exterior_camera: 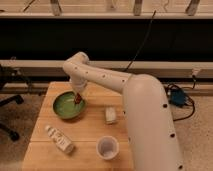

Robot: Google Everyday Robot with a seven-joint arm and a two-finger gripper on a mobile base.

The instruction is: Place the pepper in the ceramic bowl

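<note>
A round green ceramic bowl (66, 106) sits on the left part of the wooden table (90, 131). My gripper (78, 96) hangs over the bowl's right rim at the end of the white arm (110, 80). It is shut on the small dark red pepper (77, 99), which pokes out below it just above the bowl's inside.
A white bottle (59, 139) lies on its side at the table's front left. A translucent white cup (107, 147) stands at the front middle. A small pale block (110, 115) lies right of the bowl. An office chair base (7, 107) shows at the far left.
</note>
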